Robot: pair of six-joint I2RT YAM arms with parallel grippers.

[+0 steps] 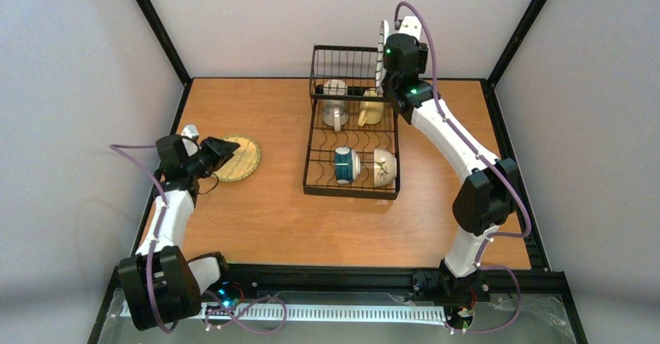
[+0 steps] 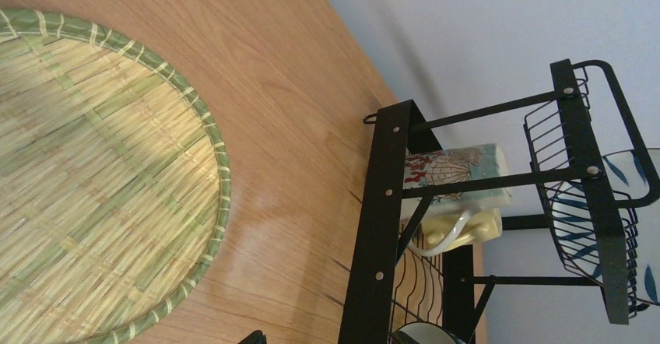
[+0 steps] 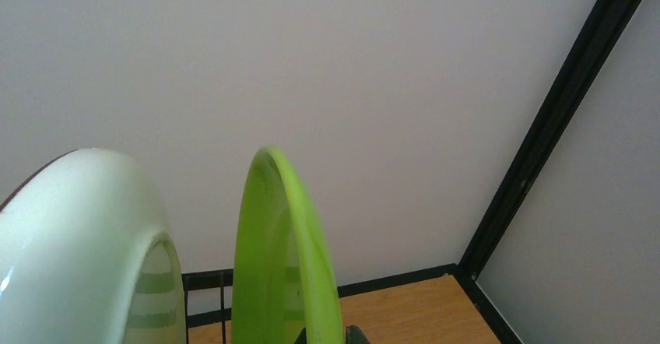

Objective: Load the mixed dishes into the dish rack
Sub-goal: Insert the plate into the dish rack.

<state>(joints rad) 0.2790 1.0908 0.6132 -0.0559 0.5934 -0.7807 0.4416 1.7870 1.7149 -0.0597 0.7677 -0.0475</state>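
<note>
Dishes sit part-loaded in a black wire dish rack (image 1: 350,194) in the middle of a wooden table (image 1: 265,212). At the rack's near end, a teal-and-white cup (image 1: 344,165) and a cream bowl (image 1: 384,167) lie on their sides next to each other, propped by the curved wires. Toward its far end, a cream mug (image 1: 335,100) and a yellow mug (image 1: 372,109) rest just in front of the taller basket section.

At the rack's far right corner, a blue-leafed white plate (image 1: 382,48) stands on edge. Just beside it, the right gripper (image 3: 328,336) is pinched almost closed on the rim of a lime-green plate (image 3: 284,258). It holds the plate upright and parallel to the blue-leafed one, I judge so that it can slide down into a neighbouring slot. Whether its lower edge has reached the wires is hidden.

Well to the left of the rack, a tan plate (image 1: 247,157) of woven straw lies flat on the table. The left gripper (image 1: 224,152) hovers at its edge with jaws spread wide and nothing in them. It seems lined up to take this plate, the only dish I can see outside the rack. A flat plate offers little rim to catch, so that lift may need care.
</note>
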